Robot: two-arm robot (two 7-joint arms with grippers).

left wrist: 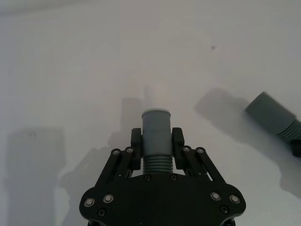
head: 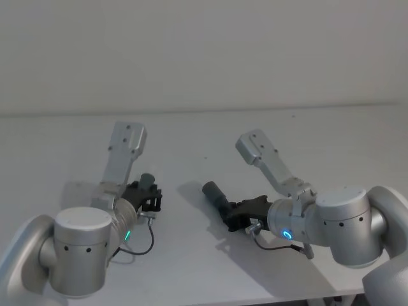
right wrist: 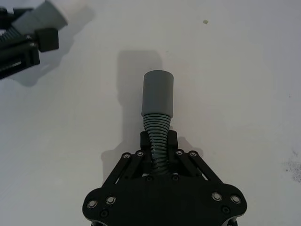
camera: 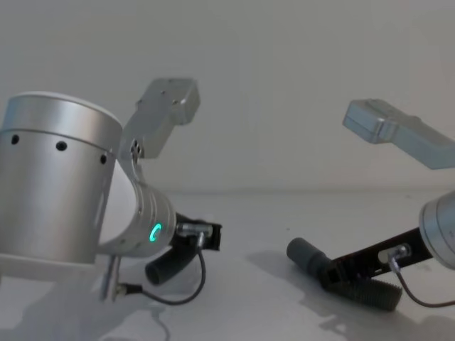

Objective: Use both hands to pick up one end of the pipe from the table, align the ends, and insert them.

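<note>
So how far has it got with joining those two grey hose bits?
Done: the left gripper is shut on the hose piece with the white tip, the right gripper on the other piece with the wide socket cuff. In hand: both pieces held over the table, ends apart and not lined up. Left: aligning tip with socket and pushing it in.

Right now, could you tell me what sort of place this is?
Likely a robot test bench: plain white table, blank wall, left gripper holding a white-tipped hose, right gripper holding a wider hose.
</note>
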